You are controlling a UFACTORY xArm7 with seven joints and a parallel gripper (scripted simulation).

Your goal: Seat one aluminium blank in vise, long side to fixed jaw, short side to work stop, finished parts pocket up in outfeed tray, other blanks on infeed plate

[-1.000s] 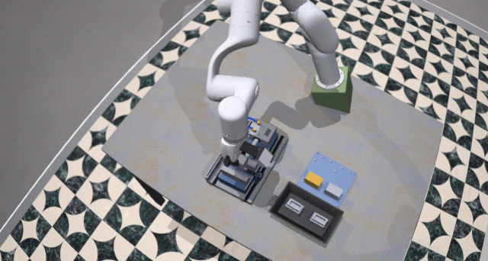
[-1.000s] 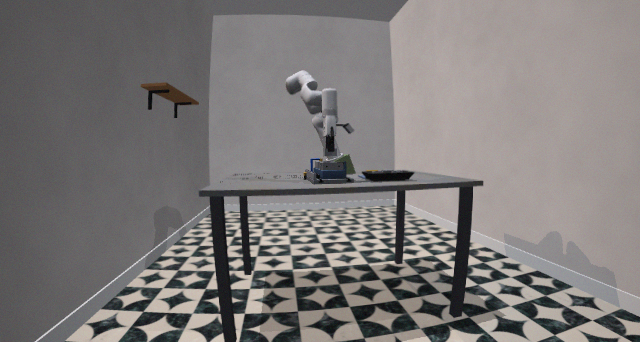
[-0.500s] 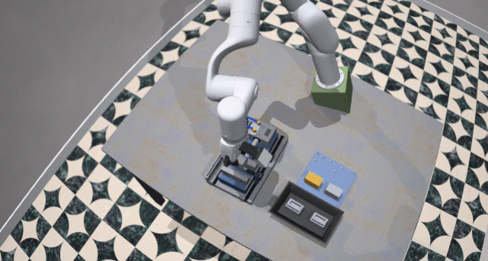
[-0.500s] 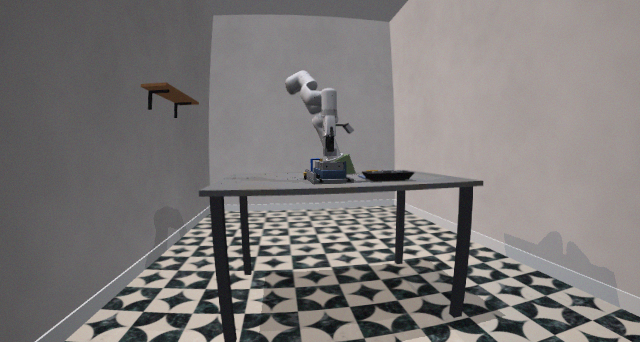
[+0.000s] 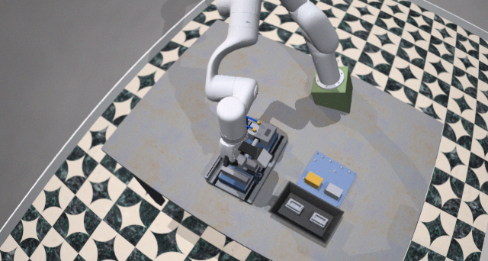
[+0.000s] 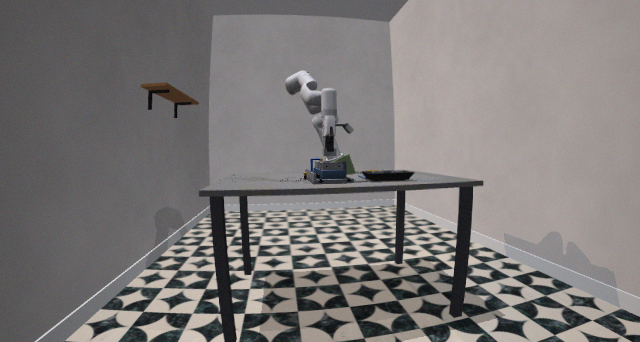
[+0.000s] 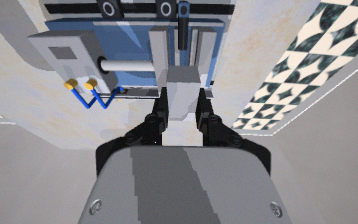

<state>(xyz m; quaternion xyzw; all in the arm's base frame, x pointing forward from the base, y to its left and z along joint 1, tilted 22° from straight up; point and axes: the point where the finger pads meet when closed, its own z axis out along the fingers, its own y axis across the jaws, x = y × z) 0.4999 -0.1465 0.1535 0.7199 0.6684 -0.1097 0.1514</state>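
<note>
My gripper [image 7: 182, 96] is shut on a grey aluminium blank [image 7: 182, 102] and holds it above the vise [image 5: 242, 172], over the vise's narrow gap. In the wrist view the vise [image 7: 140, 50] lies ahead, with the grey end block with blue hoses [image 7: 72, 55] at the left and a short dark rod [image 7: 182, 27] near the far end. In the exterior view the gripper [image 6: 328, 144] hangs a little above the vise [image 6: 327, 172]. A brass blank [image 5: 313, 179] and another aluminium blank [image 5: 333, 190] lie flat on the blue infeed plate [image 5: 327, 177]. Two finished parts [image 5: 294, 206] [image 5: 319, 219] lie pocket up in the dark outfeed tray [image 5: 306, 212].
The arm's green base block [image 5: 332, 90] stands at the back right of the table. The tray sits directly in front of the infeed plate, to the right of the vise. Small pins stand along the plate's far edge [image 5: 328, 163].
</note>
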